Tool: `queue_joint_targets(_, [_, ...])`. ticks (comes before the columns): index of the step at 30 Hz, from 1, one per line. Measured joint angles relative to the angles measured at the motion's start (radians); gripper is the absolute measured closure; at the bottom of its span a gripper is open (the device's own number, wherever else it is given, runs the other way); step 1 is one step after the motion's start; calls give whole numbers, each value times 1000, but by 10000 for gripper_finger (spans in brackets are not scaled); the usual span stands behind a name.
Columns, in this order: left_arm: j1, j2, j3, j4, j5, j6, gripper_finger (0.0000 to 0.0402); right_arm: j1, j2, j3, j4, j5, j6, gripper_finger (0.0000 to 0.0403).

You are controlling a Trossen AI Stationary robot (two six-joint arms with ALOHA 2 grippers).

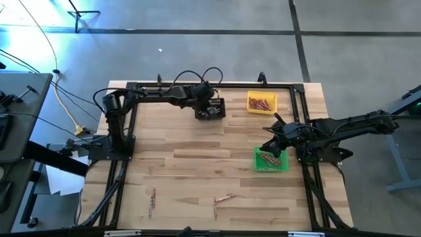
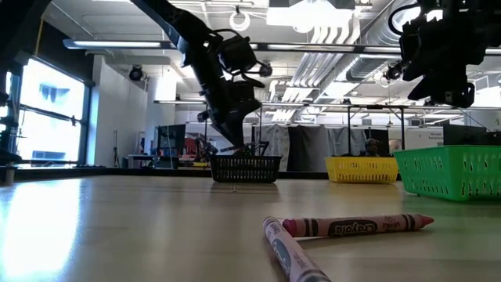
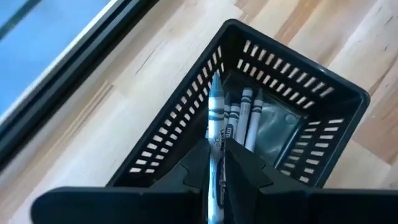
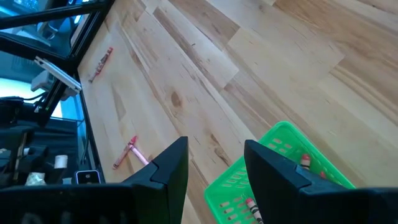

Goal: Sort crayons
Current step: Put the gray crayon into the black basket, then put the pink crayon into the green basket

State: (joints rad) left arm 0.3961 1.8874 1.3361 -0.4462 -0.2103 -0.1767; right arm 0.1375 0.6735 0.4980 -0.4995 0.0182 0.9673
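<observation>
My left gripper slants down over the black bin at the table's far middle, shut on a grey crayon. Several grey crayons lie inside that bin. My right gripper hangs open just above the green bin at the right, which holds reddish crayons. Orange-brown crayons fill the yellow bin. Loose pink crayons lie flat on the table near its front edge. My left gripper pinches the grey crayon's wrapped shaft between its two fingers. The crayon runs along the fingers and sticks out ahead of them. Its free end points down into the black bin, over the crayons there; whether it touches them I cannot tell.
A black frame runs along the table's left, far and right edges. Bare wood lies between the bins and the loose crayons. In the low view two crayons lie crossed close to the camera.
</observation>
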Motion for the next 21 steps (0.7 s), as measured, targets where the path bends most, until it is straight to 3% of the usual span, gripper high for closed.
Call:
queue_joint_targets(8, [3, -8, 0, -13, 53, 24, 324, 0, 0, 0, 0, 0, 0, 261])
queue_joint_targets(13, [-21, -54, 2, -23, 273, 113, 311, 0, 0, 0, 0, 0, 0, 261])
queue_joint_targets(17, [-109, -69, 2, -43, 435, 192, 309, 0, 0, 0, 0, 0, 0, 261])
queue_joint_targets(21, [-245, -49, 2, -51, 392, 276, 309, 0, 0, 0, 0, 0, 0, 261])
